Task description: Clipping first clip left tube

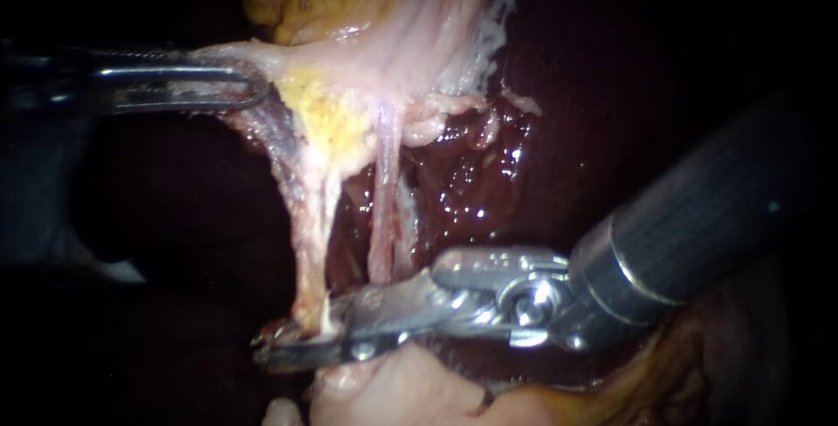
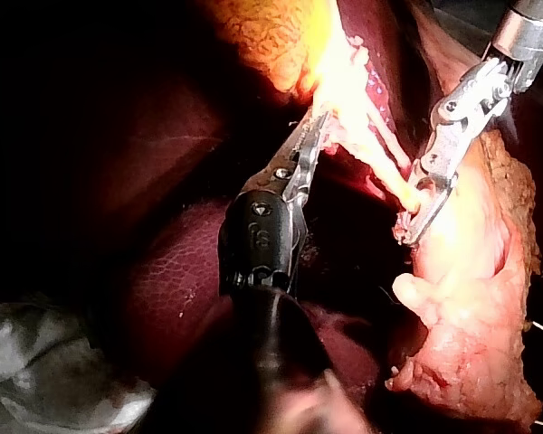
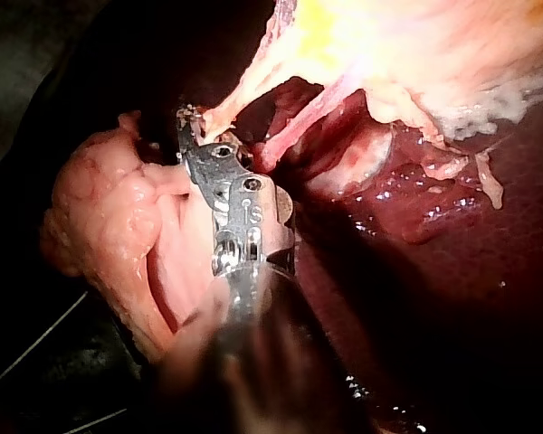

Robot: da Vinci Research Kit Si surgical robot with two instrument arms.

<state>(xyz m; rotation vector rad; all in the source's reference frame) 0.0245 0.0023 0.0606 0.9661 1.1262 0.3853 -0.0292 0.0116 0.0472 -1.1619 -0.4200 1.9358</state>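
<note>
On my left instrument the hand is clenched on the gallbladder, on my right instrument it grasps the left tube low down.

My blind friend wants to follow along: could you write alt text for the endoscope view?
The right instrument is at the lower end of the left tube, one of two pale strands stretched over the dark liver. The left instrument grips the tissue above them.
</note>
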